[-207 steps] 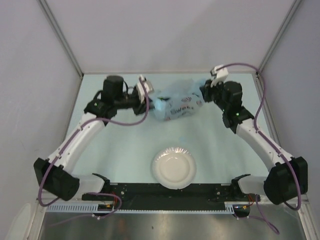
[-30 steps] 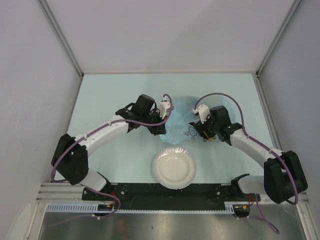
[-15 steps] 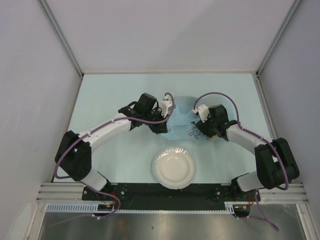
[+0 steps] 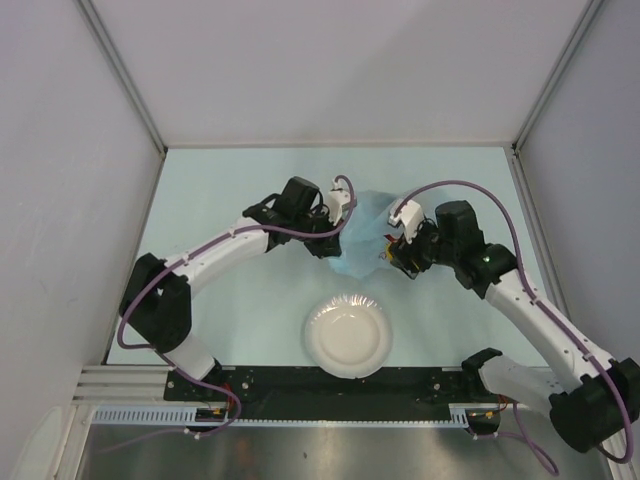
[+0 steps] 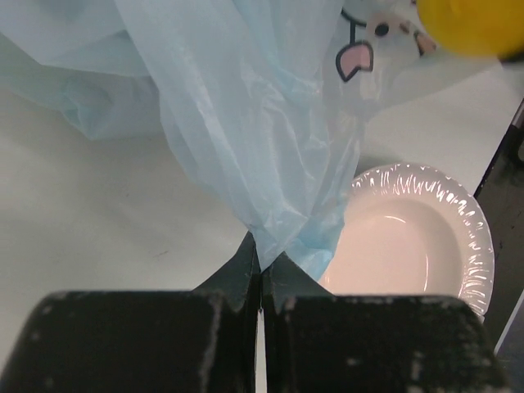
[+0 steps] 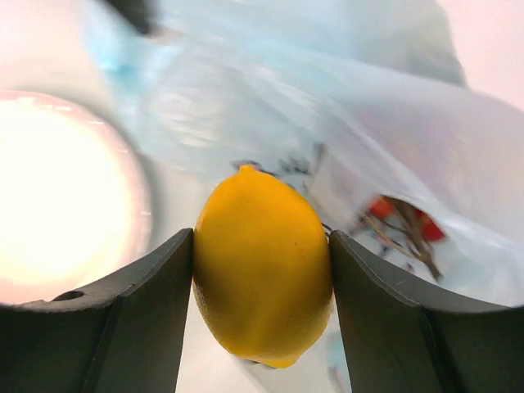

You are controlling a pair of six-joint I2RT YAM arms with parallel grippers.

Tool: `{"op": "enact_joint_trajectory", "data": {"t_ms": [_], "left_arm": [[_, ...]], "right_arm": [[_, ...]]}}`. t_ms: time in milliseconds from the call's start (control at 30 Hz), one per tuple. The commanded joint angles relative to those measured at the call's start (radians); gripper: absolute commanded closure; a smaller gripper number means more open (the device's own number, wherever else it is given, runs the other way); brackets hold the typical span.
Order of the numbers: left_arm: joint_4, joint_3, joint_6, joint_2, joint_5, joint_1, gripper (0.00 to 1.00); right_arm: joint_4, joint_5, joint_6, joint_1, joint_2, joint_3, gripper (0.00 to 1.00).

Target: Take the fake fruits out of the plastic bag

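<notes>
- Since ~7 s back, both arms have hauled the bag (image 4: 362,225) from the far side of the table toward the bowl (image 4: 348,338). In the last half-sec the R arm's elbow swung out to the right, and the bag is bunched narrower betw. the wrists.
- L gripper (image 5: 260,264): clamped tight on a fold of bag film, no gap betw. the jaws. Film rises ahead of the tips, so the bag looks held up, not lying flat.
- Bag: ahead of & above the L tips, cartoon print to their upper right. Can't make out the mouth.
- Bowl: just ahead-right of the L tips, partly under the bag's lower edge.
- Lemon (image 6: 262,270): squeezed betw. the R fingers (image 6: 143,327), long axis along them. Not veiled by film in either wrist view, so prob. already out of the bag, w/ the bag just behind it.
- Grapes (image 6: 401,217): red bits w/ stems show through the film, right of the R fingers. Prob. grapes, not certain; inside the bag.
- R gripper (image 4: 394,256): clenched on the lemon; bowl is the bright blur to its left.
- Step in hand, my read: get the lemon clear & into the bowl.
- To do it well: keep the L pinch so the bag stays up. Draw R back from the film first, since thin plastic can snag the fingers. Go low over the bowl before letting go, as a round lemon rolls.
</notes>
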Motion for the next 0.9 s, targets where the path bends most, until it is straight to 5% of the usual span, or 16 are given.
{"op": "enact_joint_trajectory", "data": {"t_ms": [0,200,500,867], "left_arm": [[0.004,0.071,0.004,0.003,0.021,-0.002,1.00],[-0.027,0.086,0.050,-0.027,-0.021,0.002,1.00],[-0.015,0.108,-0.005,-0.011,0.098,0.085,1.00],[-0.007,0.054,0.019,-0.106,0.208,0.114,1.00]], "right_arm": [[-0.080,-0.069,0.068,0.040,-0.018,0.020,0.63],[0.017,-0.047,0.118,0.042,-0.021,0.036,0.65],[-0.028,-0.100,0.143,0.468,0.005,0.033,0.71],[0.334,-0.032,0.166,0.619,0.284,-0.085,0.68]]}}
